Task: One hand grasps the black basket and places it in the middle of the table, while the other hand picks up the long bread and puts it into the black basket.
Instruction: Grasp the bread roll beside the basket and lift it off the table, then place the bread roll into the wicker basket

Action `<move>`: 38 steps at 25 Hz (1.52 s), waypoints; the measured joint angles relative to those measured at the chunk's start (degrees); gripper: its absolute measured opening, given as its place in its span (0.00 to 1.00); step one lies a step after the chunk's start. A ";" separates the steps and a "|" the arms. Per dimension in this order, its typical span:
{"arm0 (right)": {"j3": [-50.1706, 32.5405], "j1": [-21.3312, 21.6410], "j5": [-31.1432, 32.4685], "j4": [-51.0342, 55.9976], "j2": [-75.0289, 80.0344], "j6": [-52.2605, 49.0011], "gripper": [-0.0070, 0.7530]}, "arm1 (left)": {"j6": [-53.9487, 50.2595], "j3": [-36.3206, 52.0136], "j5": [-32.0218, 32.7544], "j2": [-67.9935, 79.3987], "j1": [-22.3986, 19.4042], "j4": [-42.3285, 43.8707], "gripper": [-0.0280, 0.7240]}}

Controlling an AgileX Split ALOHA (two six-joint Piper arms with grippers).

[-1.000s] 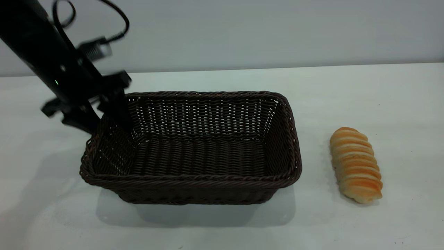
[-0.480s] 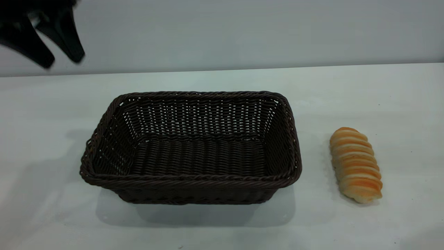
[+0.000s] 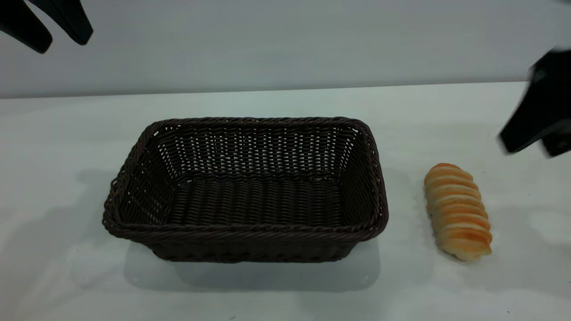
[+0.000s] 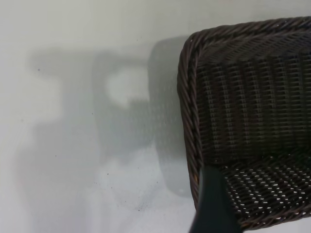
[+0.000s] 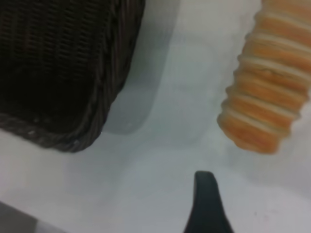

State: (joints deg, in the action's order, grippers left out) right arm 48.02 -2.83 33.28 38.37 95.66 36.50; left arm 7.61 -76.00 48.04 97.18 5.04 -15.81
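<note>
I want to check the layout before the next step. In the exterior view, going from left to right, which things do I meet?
Left tool, raised at the top corner → black basket on the table → long bread → right tool at the right edge.

Lighting: even, bright, diffuse from above, with no glare on the white bench. Shadows: soft grey pool under the black basket; faint gripper-shaped shadows on the bench in the left wrist view. Sharpness: right gripper motion-blurred at the exterior view's edge; right wrist view soft overall, the long bread unfocused.
</note>
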 joint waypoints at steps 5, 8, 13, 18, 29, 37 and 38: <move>4.77 -2.83 -3.00 -3.45 10.81 -3.42 0.71 | 0.00 0.00 0.68 0.00 0.00 0.00 0.78; 7.31 -2.95 -4.78 -4.18 16.01 -4.15 0.71 | 0.00 0.00 1.63 0.00 0.00 0.00 0.78; 11.03 -2.95 -5.74 -2.84 23.22 -4.32 0.67 | 0.00 0.00 1.83 0.00 0.00 0.00 0.78; 12.18 -2.95 -6.95 -1.38 27.55 -4.32 0.59 | 0.00 0.00 1.89 0.00 0.00 0.00 0.78; 14.36 -2.95 -4.17 -2.21 22.50 -5.01 0.06 | -0.06 0.00 1.99 0.00 0.00 0.00 0.78; 26.54 -12.64 7.26 -2.63 15.97 -5.81 0.06 | -0.06 0.00 2.01 0.00 0.00 0.00 0.78; 27.40 -15.08 7.11 -2.26 15.97 -5.81 0.06 | -0.06 0.00 2.01 0.00 0.00 0.00 0.78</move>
State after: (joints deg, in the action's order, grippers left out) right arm 75.42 -17.91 40.39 36.12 111.62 30.69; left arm 7.56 -76.00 50.05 97.18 5.04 -15.81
